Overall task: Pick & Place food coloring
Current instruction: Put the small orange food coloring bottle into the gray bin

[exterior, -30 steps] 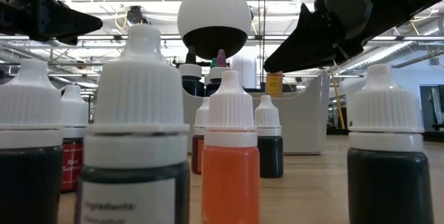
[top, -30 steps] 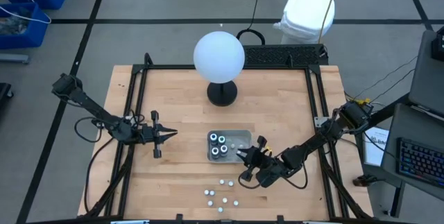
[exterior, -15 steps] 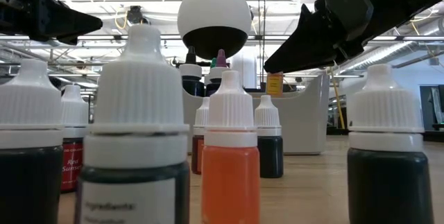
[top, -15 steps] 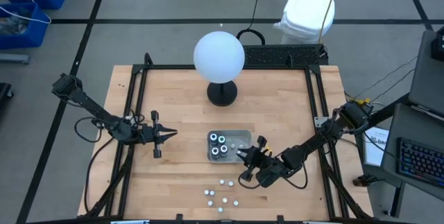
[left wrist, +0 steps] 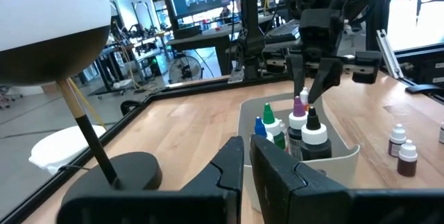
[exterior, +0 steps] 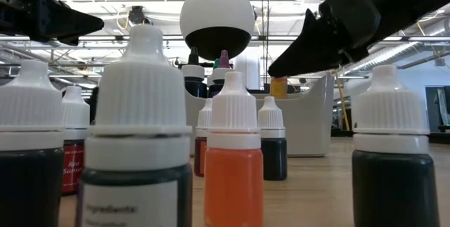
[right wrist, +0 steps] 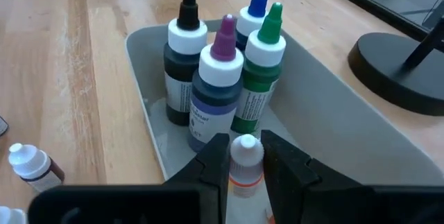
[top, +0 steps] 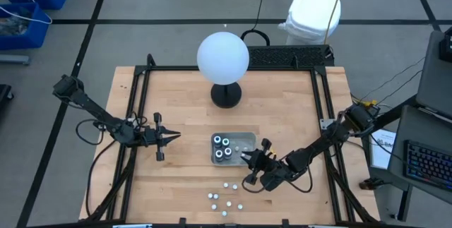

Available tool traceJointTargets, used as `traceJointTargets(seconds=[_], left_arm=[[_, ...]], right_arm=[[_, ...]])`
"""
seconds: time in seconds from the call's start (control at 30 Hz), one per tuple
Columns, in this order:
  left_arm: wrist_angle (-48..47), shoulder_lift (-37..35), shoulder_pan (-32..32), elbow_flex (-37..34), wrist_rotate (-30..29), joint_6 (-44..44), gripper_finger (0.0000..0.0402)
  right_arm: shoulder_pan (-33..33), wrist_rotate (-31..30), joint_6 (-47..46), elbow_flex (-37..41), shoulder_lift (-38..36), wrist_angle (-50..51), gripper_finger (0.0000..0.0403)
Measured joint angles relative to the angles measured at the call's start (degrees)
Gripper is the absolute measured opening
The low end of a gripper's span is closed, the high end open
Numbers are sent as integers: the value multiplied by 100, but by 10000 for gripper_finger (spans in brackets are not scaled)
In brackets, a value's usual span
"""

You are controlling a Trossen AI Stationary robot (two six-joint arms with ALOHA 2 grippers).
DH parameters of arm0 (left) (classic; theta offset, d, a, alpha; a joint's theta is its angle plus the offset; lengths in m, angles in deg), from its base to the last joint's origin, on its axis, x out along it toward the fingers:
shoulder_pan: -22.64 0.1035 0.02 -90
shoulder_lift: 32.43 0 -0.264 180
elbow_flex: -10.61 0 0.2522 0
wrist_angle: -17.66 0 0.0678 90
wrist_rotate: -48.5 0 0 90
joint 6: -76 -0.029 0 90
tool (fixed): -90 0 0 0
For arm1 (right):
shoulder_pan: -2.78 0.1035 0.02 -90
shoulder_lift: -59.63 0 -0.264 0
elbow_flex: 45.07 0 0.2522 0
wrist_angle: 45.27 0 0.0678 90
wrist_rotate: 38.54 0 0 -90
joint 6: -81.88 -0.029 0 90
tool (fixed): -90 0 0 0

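Black-, purple-, blue- and green-tipped bottles [right wrist: 220, 78] stand in a grey tray [right wrist: 333, 113] on pale wood.

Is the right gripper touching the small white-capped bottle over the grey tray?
Touching. The right wrist view shows the right gripper with both fingers pressed against the small white-capped bottle, above the grey tray.

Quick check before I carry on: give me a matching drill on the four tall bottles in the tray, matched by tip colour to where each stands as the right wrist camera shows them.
Things:
1. black-tipped bottle
2. purple-tipped bottle
3. blue-tipped bottle
4. green-tipped bottle

Places in the grey tray, seen from the right tool, which is shut on a small white-capped bottle:
A. directly beyond the held bottle, nearest to it
B. farthest from the tool
C. beside the purple one, toward the black lamp base
D. beside the purple one, on the side away from the lamp base

Pairs: 1-D, 2-A, 3-B, 4-C
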Motion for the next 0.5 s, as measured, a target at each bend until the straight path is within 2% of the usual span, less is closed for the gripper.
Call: traceJointTargets(seconds=[0.23, 0.37, 0.5], left_arm=[[6, -1, 0, 1, 3, -10, 37], [0, -2, 0, 2, 2, -11, 37], [1, -2, 0, 1, 4, -20, 37]], right_arm=[[-276, 17, -37, 0, 239, -421, 59], [-395, 304, -37, 0, 243, -443, 59], [-402, 306, -23, 0, 243, -474, 59]])
